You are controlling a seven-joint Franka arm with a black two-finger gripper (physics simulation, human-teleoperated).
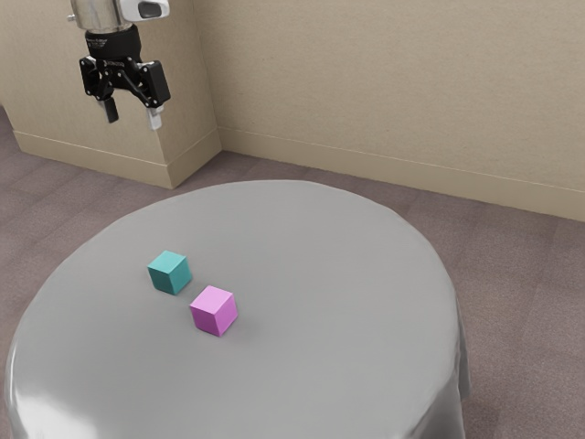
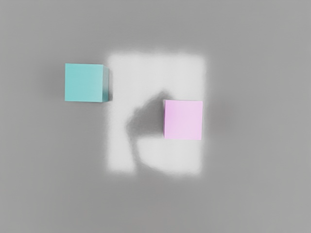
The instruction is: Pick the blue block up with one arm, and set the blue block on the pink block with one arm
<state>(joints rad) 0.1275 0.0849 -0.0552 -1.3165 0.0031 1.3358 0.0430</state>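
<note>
Tool [image 1: 133, 116] released and empty, high above the bench [image 1: 366, 293]. Blue block [image 1: 170, 272] sits on the bench near pink block [image 1: 214, 310], apart. Step looks like pre-approach. Next: centre over blue block, descend, square fingers to its sides.

Table [image 1: 366, 274]: round, grey glossy cloth draped over the edge, folds at the exterior view's right.
Floor [image 1: 521, 274]: brownish-purple carpet, all round table.
Wall [image 1: 411, 73]: beige, behind table; corner juts out twd the exterior view's left.
Baseboard [image 1: 411, 169]: cream strip along wall bottom.
Light patch [image 2: 184, 73]: bright, squarish, on tabletop; dark shadow inside.
</note>
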